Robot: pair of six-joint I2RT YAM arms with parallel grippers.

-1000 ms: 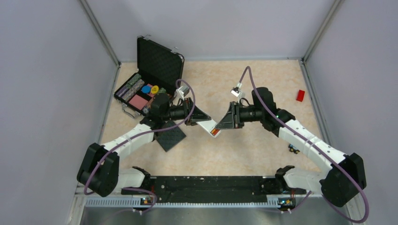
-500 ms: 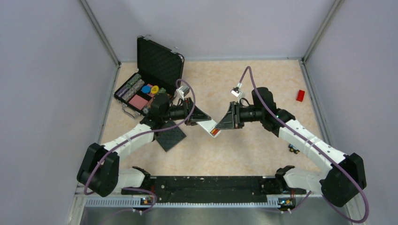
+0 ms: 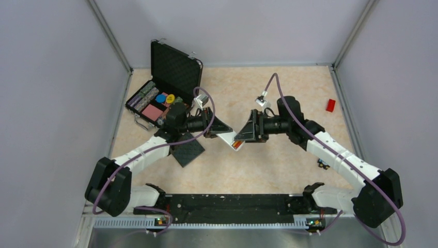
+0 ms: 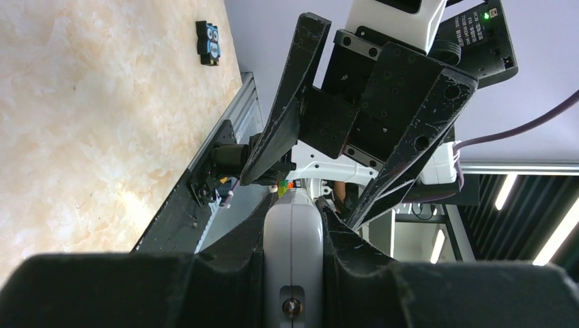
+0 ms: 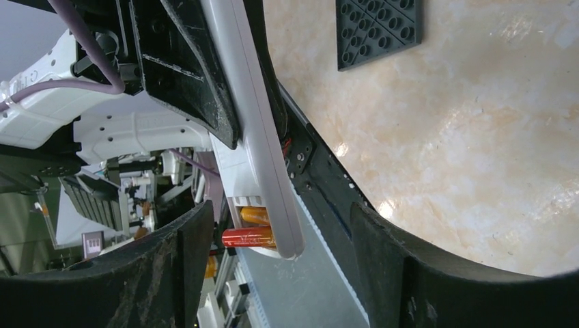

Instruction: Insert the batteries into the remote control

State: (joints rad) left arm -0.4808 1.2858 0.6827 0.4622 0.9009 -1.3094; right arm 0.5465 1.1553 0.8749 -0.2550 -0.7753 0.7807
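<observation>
The white-grey remote control (image 4: 293, 246) is held above the table, and my left gripper (image 3: 223, 133) is shut on its body. Its free end (image 5: 258, 147) reaches between the spread fingers of my right gripper (image 5: 280, 222), which is open and grips nothing. Two batteries sit at the open slot: an orange one (image 5: 254, 215) lies inside, and a red one (image 5: 247, 237) juts out sideways, its end close to my right gripper's left finger (image 5: 179, 270). From above, the batteries (image 3: 236, 145) show as an orange-red spot at the remote's tip.
An open black case (image 3: 166, 85) with coloured chips stands at the back left. A black studded plate (image 3: 187, 152) lies under the left arm. A red block (image 3: 330, 105) lies far right, and a small dark piece (image 3: 323, 165) sits beside the right arm.
My right gripper's jaws have spread wide and let go of the red battery at the remote's slot; it has otherwise stayed in place. The left gripper and the remote have stayed put.
</observation>
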